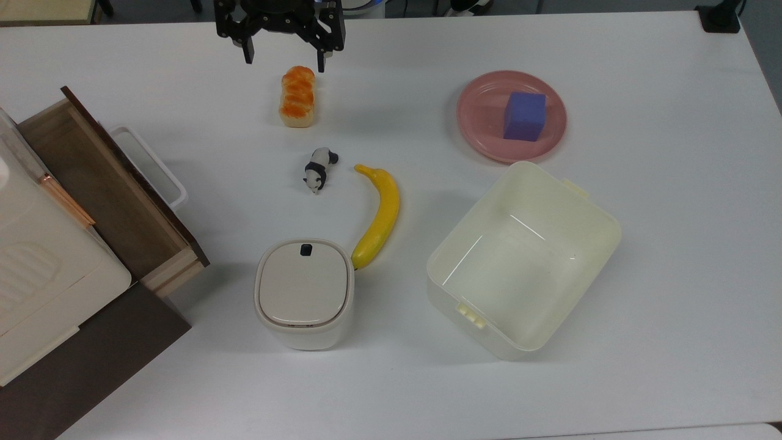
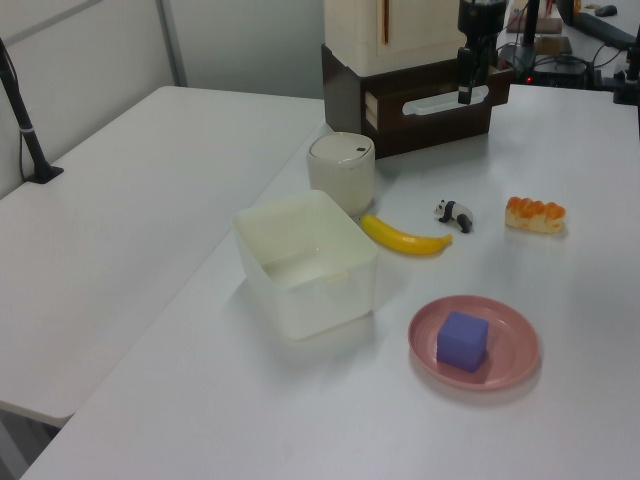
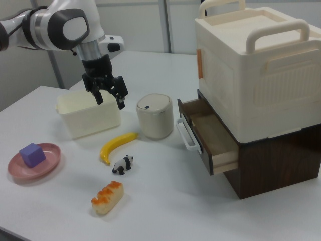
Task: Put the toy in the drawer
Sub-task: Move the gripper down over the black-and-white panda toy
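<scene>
Three views, and part of my arm is cut off in each: the top view crops everything above the gripper [image 1: 283,60] at the frame's upper edge, the left view shows just a dark vertical piece in front of the cabinet. In the right view the gripper [image 3: 111,98] hangs in the air with its jaws spread apart, holding nothing. The toy [image 1: 319,169] lies on the white table [image 1: 672,244], in the open between the bread loaf [image 1: 297,96] and the banana [image 1: 379,215], touching neither. Same toy [image 3: 123,164] in the right view, well apart from the drawer [image 3: 209,135], which stands pulled out, brown bottom bare, white handle [image 3: 185,135] facing the table. The drawer's rear runs under the cream box [image 3: 256,65] stacked on the dark cabinet, so I can't see how deep it goes. A small lidded bin [image 1: 303,293] touches or nearly touches the banana's tip. The cream tub [image 1: 522,256] sits uncovered; a purple block [image 1: 524,116] rests on the pink plate [image 1: 482,125]. Second white table [image 2: 110,200] in the left view; grey wall panels behind.
</scene>
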`<action>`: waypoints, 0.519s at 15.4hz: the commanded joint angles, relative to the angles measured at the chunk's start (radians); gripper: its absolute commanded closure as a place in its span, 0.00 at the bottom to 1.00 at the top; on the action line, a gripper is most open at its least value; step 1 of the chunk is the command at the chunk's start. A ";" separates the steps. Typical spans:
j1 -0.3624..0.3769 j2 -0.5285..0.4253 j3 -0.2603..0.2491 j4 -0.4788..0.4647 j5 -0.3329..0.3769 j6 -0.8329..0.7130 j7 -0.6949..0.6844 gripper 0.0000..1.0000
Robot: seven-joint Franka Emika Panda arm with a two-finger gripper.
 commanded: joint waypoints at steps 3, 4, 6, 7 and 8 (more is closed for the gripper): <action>0.016 0.017 -0.013 0.006 0.023 -0.021 -0.015 0.00; 0.016 0.017 -0.013 0.006 0.023 -0.020 -0.014 0.00; 0.014 0.018 -0.013 0.001 0.025 -0.020 -0.012 0.00; 0.014 0.018 -0.013 -0.005 0.025 -0.020 -0.011 0.00; 0.014 0.021 -0.013 -0.014 0.025 -0.018 -0.009 0.00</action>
